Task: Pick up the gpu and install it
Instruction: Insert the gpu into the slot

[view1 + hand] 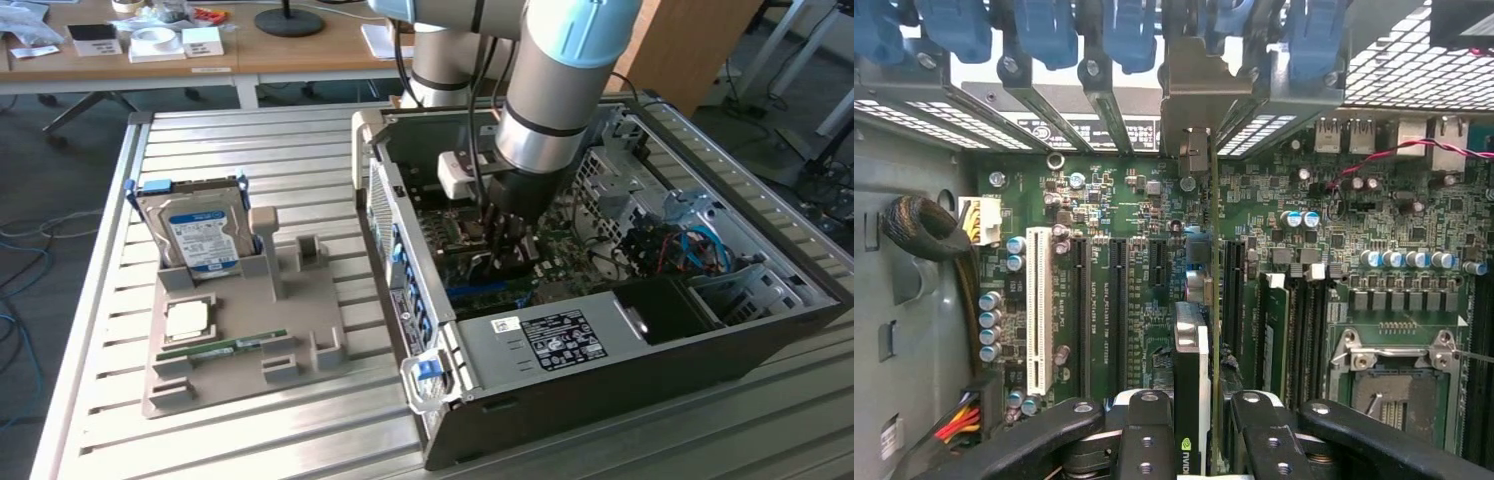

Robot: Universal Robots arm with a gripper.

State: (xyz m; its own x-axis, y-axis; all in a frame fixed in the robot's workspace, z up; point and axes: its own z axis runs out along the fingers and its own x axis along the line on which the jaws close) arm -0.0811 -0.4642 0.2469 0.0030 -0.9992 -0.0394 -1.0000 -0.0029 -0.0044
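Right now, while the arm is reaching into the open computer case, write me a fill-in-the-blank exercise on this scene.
1. The black pincer is shut on the thin flat gpu card, which is seen edge-on above the green ____.
2. The silver, blue-labelled hard drive stands ____ in the grey plastic holder.
3. The narrow green memory stick lies on the exterior view's ____ of the black computer case.

Missing words: motherboard; upright; left.

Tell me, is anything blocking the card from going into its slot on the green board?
Nothing visible does. The gpu, gripped edge-on in the pincer, stands right at the motherboard's slots, and the black cable bundle lies well off to the side.
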